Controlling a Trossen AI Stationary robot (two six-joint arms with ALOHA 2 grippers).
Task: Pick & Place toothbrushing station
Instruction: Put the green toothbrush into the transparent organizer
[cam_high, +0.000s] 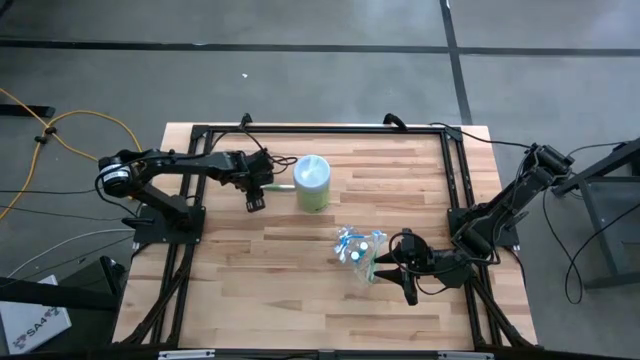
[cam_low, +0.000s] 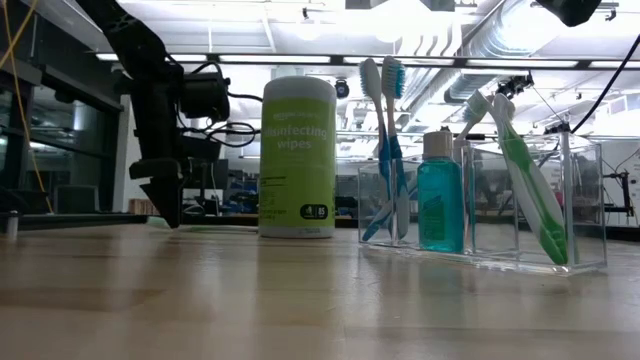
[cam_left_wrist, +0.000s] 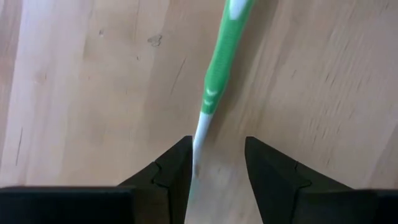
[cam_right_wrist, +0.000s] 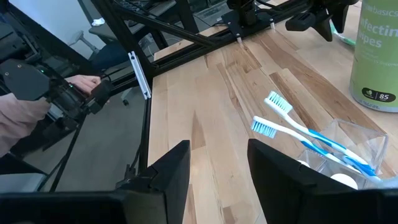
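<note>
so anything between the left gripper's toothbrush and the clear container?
Yes. The wipes canister stands just right of the left gripper, whose open fingers straddle the green-white toothbrush lying on the table. The clear container sits beyond it, by the right gripper.

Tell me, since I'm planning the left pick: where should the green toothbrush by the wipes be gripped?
Grip the slim white neck of the toothbrush, coming straight down from above. It lies flat on the table beside the wipes, and the left hand already has its open fingers on either side of the neck.
</note>
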